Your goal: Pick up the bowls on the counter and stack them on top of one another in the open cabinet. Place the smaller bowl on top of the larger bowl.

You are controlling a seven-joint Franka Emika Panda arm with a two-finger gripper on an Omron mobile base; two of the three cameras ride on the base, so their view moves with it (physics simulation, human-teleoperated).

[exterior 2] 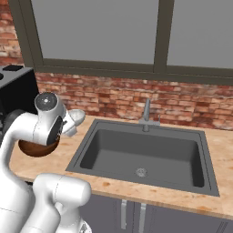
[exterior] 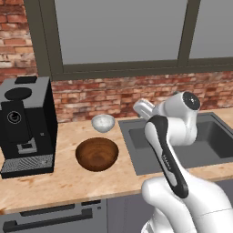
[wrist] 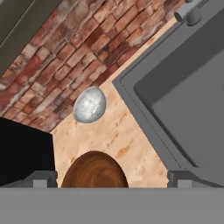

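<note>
I held the gripper [wrist: 112, 179] wide open and empty up to the right of the brown bowl [wrist: 95, 170], by the sink's left edge

No legible txt or labels anywhere.

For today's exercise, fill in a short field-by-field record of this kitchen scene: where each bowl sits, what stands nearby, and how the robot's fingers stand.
small white bowl: on the counter, near the brick wall, left of the sink
brown wooden bowl: on the counter, in front of the white bowl, apart from it
coffee machine: left of both bowls
fingers: spread wide, up to the right of the brown bowl, holding nothing
stacking: not yet begun
</note>
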